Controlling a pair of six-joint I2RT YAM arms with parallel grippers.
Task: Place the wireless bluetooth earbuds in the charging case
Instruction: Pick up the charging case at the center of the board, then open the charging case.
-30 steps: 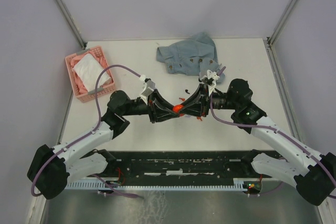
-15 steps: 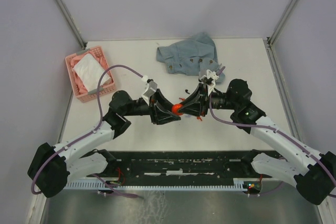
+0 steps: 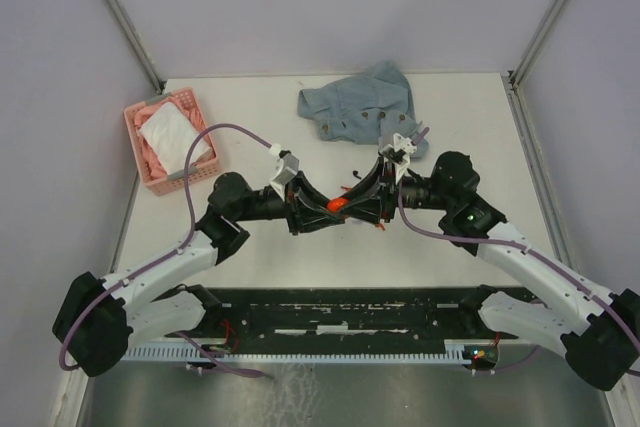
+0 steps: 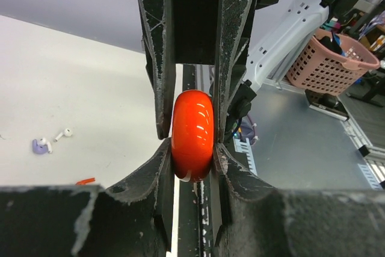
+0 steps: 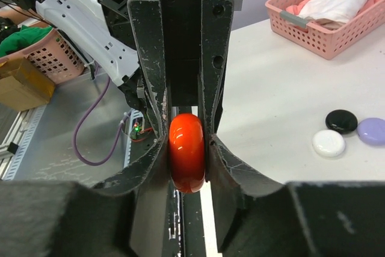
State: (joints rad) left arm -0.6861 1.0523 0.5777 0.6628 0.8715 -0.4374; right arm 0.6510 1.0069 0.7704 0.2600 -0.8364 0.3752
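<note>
The left arm [image 3: 160,272] reaches in from the left of the red charging case [image 3: 338,206], and the right arm [image 3: 520,252] from its right. Both are held well above the table, with forearms angled inward, so the two wrists face each other across the case. The left gripper [image 3: 325,212] is clamped on the case, its fingers [image 4: 141,179] pressed against both broad faces. The right gripper [image 3: 350,204] meets it head-on. Its fingers [image 5: 237,173] are opening around the same two faces, tips almost touching the left pair's.
</note>
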